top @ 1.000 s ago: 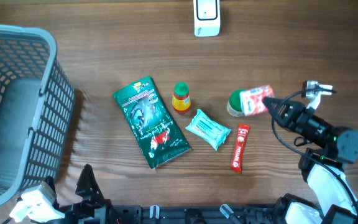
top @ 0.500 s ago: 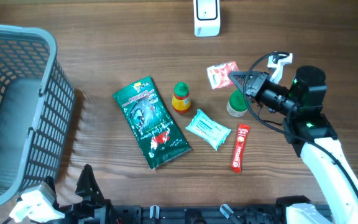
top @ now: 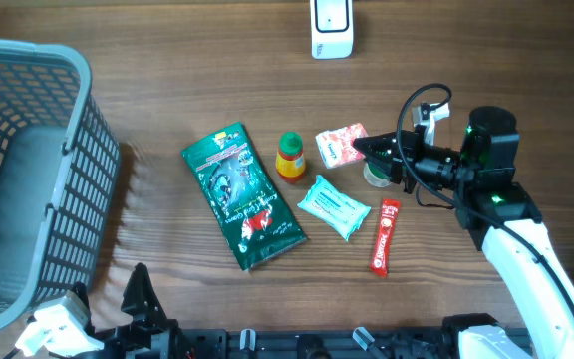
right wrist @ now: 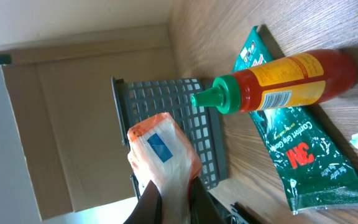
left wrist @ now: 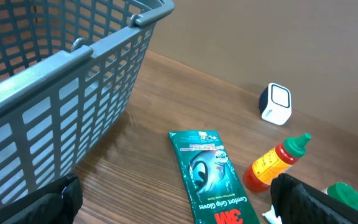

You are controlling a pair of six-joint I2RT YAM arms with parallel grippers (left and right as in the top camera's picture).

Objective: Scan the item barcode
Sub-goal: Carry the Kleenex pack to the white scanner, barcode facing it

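Brown wooden table (top: 167, 90) below, goods strewn across. Pinches small red-and-white plastic packet (top: 335, 146) in right gripper (top: 361, 148), lifted off the wood, apparently to bring its barcode toward white box-shaped scanner (top: 331, 27) at far edge. Rests left gripper (top: 108, 297) spread wide, holding nothing. Shows grey plastic lattice basket (top: 93, 199) at left, seemingly without contents.

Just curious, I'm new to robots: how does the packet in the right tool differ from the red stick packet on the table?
The held packet is pinched in the right tool, up off the table; the red stick packet lies flat on it, untouched. The held packet is squarish, pale red and white; the red stick packet is long, narrow and deep red. Both are small soft wrappers.
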